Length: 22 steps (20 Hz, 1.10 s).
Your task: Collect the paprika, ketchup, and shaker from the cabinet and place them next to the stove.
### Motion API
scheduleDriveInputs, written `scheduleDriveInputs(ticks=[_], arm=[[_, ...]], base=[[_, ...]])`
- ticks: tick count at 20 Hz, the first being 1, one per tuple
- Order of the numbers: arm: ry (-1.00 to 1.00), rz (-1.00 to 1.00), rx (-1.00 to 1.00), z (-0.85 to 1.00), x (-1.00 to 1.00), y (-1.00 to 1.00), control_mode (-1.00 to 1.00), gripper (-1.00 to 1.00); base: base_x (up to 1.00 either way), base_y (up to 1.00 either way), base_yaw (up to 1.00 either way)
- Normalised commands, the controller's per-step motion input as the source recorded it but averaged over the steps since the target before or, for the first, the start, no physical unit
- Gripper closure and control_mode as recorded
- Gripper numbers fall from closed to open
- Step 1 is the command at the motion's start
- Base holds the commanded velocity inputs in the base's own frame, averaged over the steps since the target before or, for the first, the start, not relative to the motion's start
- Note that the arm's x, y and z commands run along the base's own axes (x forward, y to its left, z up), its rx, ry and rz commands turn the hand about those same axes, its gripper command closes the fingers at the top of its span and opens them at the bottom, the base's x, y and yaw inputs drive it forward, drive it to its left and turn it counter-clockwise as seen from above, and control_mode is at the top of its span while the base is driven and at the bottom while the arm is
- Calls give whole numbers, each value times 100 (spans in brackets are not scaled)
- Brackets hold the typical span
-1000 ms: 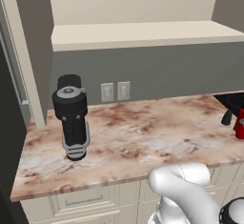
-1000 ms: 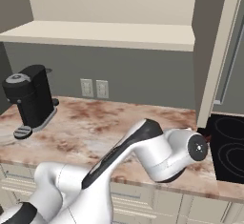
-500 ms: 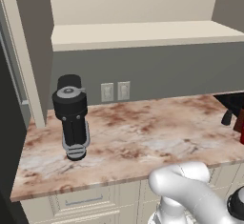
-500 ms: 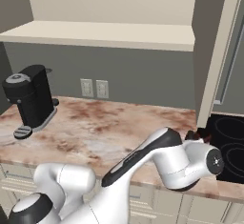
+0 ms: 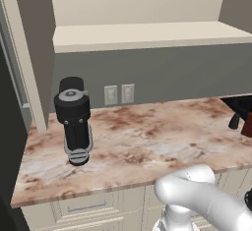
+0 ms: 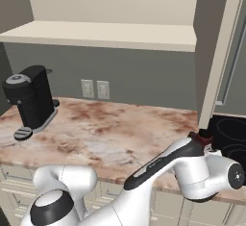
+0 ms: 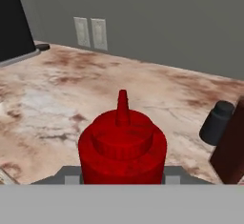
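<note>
The arm has swung rightward across the counter (image 5: 147,141) toward the stove (image 6: 230,133). In the earlier right base pictures its dark elbow joint sat left of the stove's edge; now it hangs in front of the stove's near corner. In the left base view the arm has slid lower and further right, and the red object at the right edge a second ago has left the frame. The base has not driven: coffee maker (image 5: 74,122), wall sockets (image 6: 94,89) and cabinet (image 5: 147,36) shelf keep their places.

Gripper (image 7: 123,170): pinched on the ketchup (image 7: 123,147), nozzle up, the bottle filling the space between the fingertips in the hand view. Whether the bottle's base touches the counter cannot be told.

Shaker (image 7: 217,122) and paprika (image 7: 232,149) stand together on the counter just right of the ketchup in the hand view, beside the stove. The cabinet shelf holds no bottles.

Judgement: ketchup is the last item and is at its drop point; setting down and release remain. Risk: knocking the nearby shaker
</note>
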Motion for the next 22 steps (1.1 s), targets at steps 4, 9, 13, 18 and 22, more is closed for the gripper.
scheduleDriveInputs(ticks=[4,9,13,18,22], arm=[[-1,0,0,-36,13,-41,-100,100],[-3,1,2,-25,22,-30,-100,100],[-4,1,2,-20,19,-27,-100,100],[-1,1,0,-22,16,-7,-100,100],[0,1,2,-21,10,0,-100,100]], base=[[0,0,0],[0,0,0],[0,0,0],[0,0,0],[0,0,0]])
